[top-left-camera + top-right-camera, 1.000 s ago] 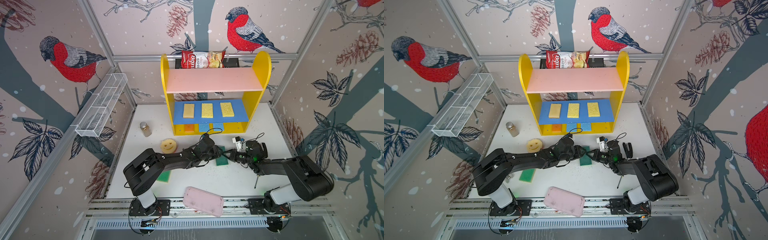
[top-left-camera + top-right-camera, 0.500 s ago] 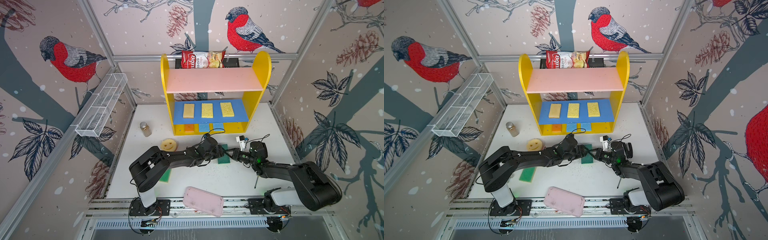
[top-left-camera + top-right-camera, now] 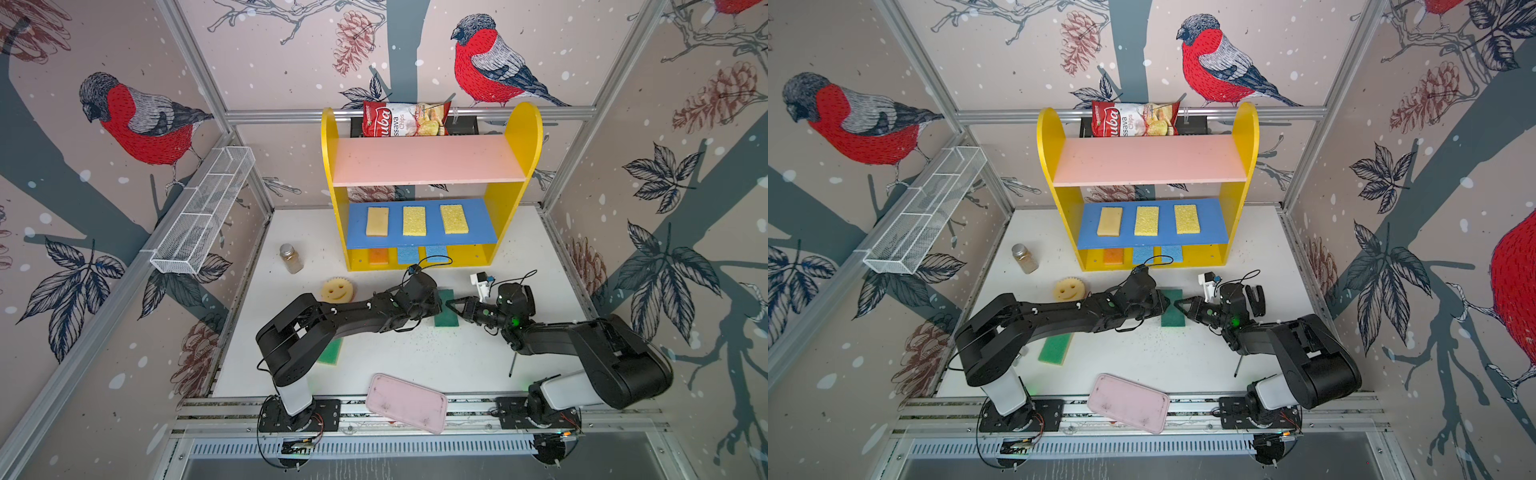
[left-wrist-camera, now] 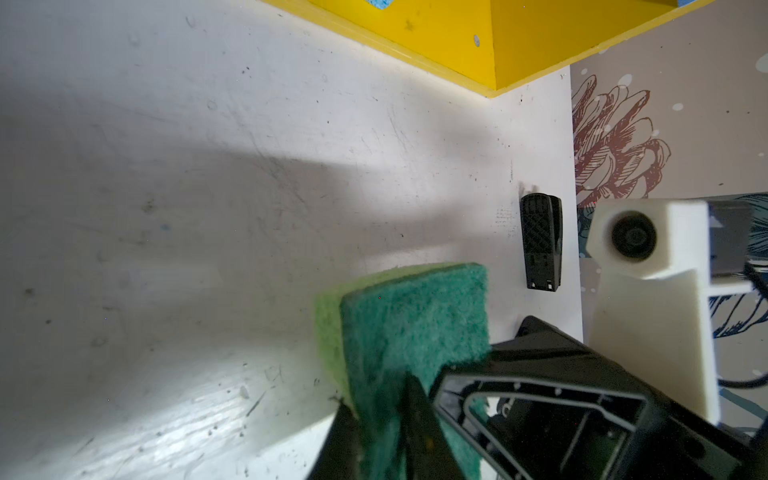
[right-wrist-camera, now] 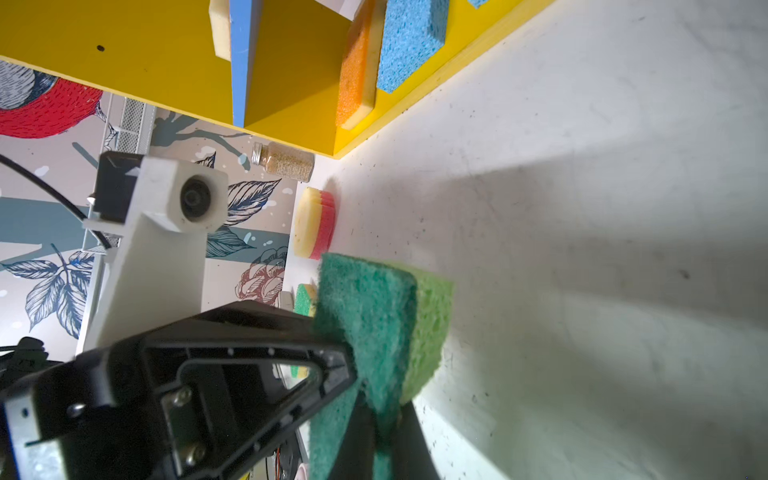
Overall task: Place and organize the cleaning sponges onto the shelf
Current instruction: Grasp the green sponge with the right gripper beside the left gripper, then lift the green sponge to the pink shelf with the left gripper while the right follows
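- Evidently soft and light, the green rectangular scouring sponge sits just before the yellow three-tier shelf.
- Both the left gripper and the right gripper are clamped on opposite edges of it.
- Its foam squashes, so pinch mid-edge.

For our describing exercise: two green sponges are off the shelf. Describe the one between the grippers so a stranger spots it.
Find the yellow shelf at the back of the table. Before it the arms meet, left gripper and right gripper both pinching this green sponge. The other green sponge lies flat near the left arm's base.
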`<act>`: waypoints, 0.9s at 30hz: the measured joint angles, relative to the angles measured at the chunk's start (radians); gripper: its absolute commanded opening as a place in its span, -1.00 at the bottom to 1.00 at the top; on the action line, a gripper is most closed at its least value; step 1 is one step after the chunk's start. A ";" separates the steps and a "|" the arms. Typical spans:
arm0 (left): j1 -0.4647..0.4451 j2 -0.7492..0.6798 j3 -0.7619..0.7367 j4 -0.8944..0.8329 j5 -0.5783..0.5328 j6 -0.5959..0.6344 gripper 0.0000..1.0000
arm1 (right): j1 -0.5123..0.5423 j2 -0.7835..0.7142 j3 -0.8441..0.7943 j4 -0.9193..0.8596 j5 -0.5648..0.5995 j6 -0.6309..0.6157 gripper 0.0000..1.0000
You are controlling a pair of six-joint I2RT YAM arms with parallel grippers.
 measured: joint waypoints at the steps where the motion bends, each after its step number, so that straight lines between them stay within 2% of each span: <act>1: 0.000 -0.005 0.000 -0.001 -0.002 0.001 -1.00 | 0.000 0.000 0.000 0.004 -0.002 0.000 -0.94; 3: 0.000 -0.013 0.000 -0.004 -0.007 0.007 -1.00 | 0.000 0.000 0.000 0.015 -0.004 0.001 -0.80; 10: 0.000 -0.040 0.000 -0.003 -0.009 0.019 -1.00 | 0.002 -0.032 -0.009 0.048 -0.038 0.004 0.06; 16: 0.002 -0.118 0.018 -0.034 0.006 0.062 -1.00 | 0.002 -0.177 -0.054 0.090 -0.055 -0.005 0.48; 20: 0.020 -0.220 0.040 -0.057 -0.027 0.110 -1.00 | 0.000 -0.367 -0.072 0.005 0.024 -0.073 0.59; 27: 0.094 -0.417 0.019 -0.126 -0.140 0.185 -1.00 | 0.002 -0.773 -0.098 -0.279 0.437 -0.182 0.54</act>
